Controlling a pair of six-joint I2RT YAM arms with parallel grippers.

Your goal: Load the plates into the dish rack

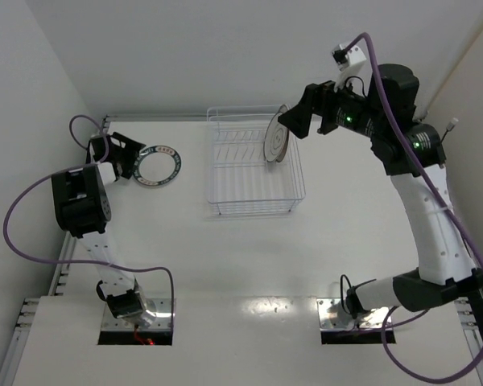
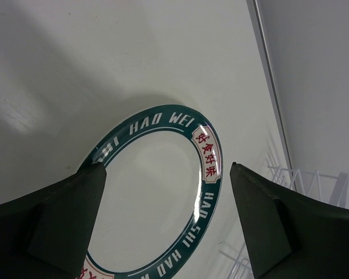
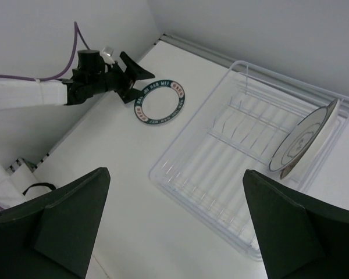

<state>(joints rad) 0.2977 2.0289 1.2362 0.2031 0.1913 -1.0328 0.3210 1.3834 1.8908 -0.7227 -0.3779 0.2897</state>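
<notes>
The white wire dish rack (image 1: 249,181) stands at the table's middle back; it also shows in the right wrist view (image 3: 238,151). A grey-rimmed plate (image 3: 299,144) stands on edge at the rack's right end (image 1: 275,141). A second plate (image 3: 333,119) leans close behind it, its face hidden. The dark-rimmed plate (image 1: 159,166) lies flat on the table left of the rack. My left gripper (image 1: 133,158) is open at the plate's left edge, its jaws either side of the rim (image 2: 157,192). My right gripper (image 1: 310,121) is open and empty, high above the rack's right end.
White walls close in at the left and back. A metal rail (image 1: 153,117) runs along the table's far edge. The left arm's purple cable (image 1: 32,193) loops beside the left wall. A corner of the rack (image 2: 305,177) shows in the left wrist view.
</notes>
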